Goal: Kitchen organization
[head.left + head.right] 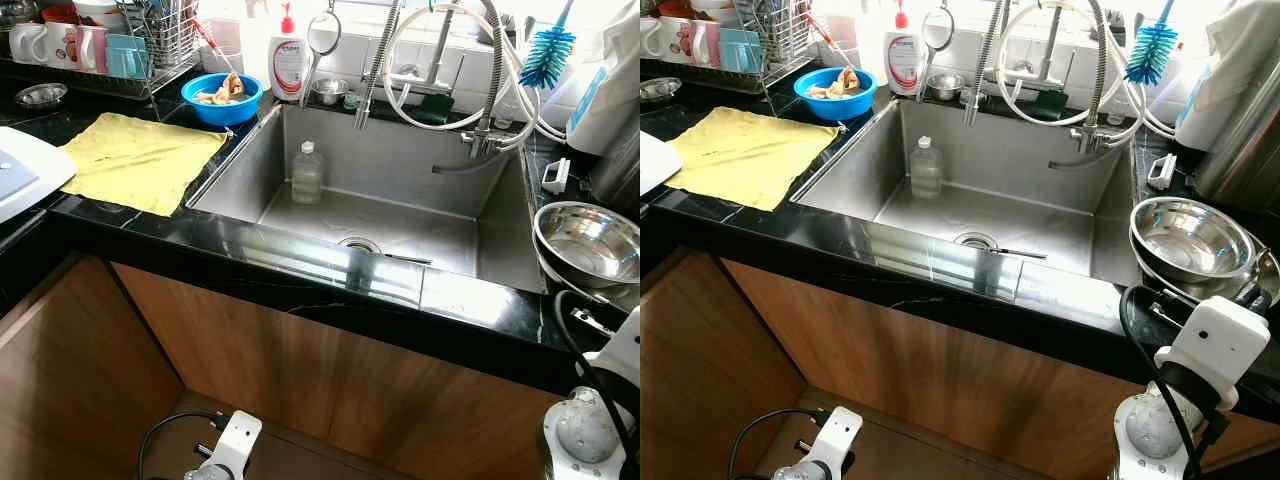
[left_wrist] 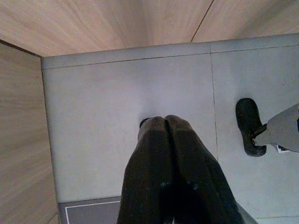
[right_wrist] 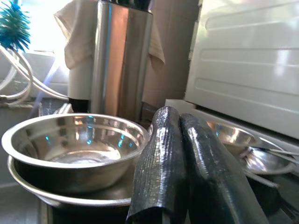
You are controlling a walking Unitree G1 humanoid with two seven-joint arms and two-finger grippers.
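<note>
Steel bowl (image 3: 74,144) just beside closed right claw (image 3: 180,123)

Two steel bowls (image 1: 588,240), one bottle (image 1: 306,173), one cloth (image 1: 140,158).

Wooden cabinet front (image 1: 330,370) (under the counter), grey tiled floor (image 2: 126,121)

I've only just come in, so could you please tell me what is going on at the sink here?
Nothing is being handled at this moment. The robot stands before the steel sink, where a clear bottle stands upright in the basin. Its left gripper hangs low over the floor, fingers together. Its right gripper, also shut and empty, is raised beside the stacked steel bowls on the right counter. A yellow cloth lies flat on the left counter.
</note>
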